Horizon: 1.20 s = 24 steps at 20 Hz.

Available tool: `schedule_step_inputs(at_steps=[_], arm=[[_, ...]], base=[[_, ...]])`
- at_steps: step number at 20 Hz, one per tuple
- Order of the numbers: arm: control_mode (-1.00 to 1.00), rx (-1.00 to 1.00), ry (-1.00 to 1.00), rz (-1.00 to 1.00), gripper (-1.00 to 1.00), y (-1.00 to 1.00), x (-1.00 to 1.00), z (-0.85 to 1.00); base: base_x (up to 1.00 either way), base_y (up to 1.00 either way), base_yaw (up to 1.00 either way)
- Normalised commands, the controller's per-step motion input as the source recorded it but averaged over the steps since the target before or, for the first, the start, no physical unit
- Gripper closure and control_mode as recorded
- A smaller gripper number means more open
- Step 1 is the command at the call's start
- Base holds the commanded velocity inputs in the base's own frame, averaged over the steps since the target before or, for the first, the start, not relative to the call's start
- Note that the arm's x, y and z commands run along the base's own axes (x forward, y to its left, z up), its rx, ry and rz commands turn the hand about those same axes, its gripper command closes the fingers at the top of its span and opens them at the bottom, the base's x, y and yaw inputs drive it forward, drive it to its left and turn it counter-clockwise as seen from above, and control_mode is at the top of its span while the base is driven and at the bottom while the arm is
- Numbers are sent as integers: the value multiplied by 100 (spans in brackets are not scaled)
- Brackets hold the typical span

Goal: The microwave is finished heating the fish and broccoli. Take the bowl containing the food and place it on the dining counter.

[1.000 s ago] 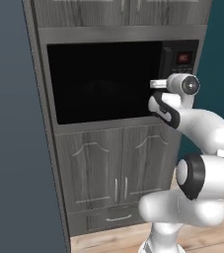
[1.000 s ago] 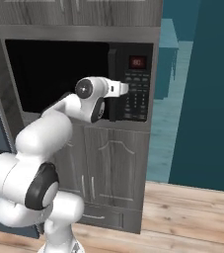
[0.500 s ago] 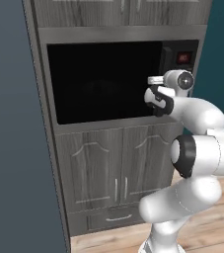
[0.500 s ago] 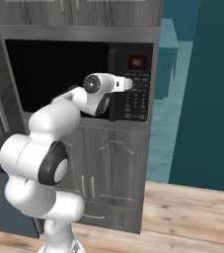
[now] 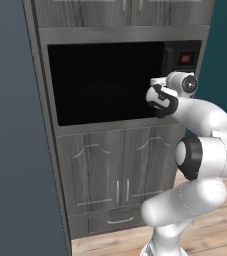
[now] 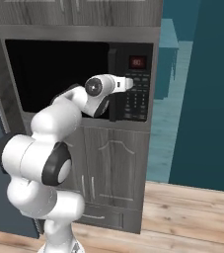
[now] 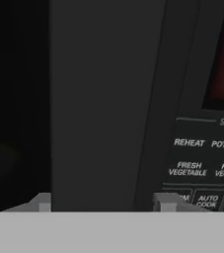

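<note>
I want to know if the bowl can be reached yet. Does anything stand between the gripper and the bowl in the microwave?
Yes. The microwave door is closed, its dark glass hiding any bowl. The gripper is at the door's vertical handle, one finger on each side, beside the button panel.

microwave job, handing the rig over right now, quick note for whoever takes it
Gripper: jaws straddle the vertical black bar handle, one fingertip each side; firm grip not confirmed.
Large black built-in microwave: dark glass door closed, set in grey wood cabinetry.
Bowl and food: not visible through the dark door.
Done: arm brought to the handle.
Left: close on the handle, pull the door open, take the bowl out, carry it to the dining counter.
</note>
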Motion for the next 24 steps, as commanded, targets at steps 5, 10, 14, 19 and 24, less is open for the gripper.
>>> schedule_step_inputs(at_steps=[5,10,14,19,24], arm=[[-100,0,0,0,100,0,-6,1],[-100,0,-3,0,100,21,-52,39],[-100,0,-2,0,100,48,-76,81],[-100,0,0,0,100,66,-93,100],[-100,0,0,0,100,73,-100,100]], base=[[0,0,0],[0,0,0],[0,0,0],[0,0,0],[0,0,0]])
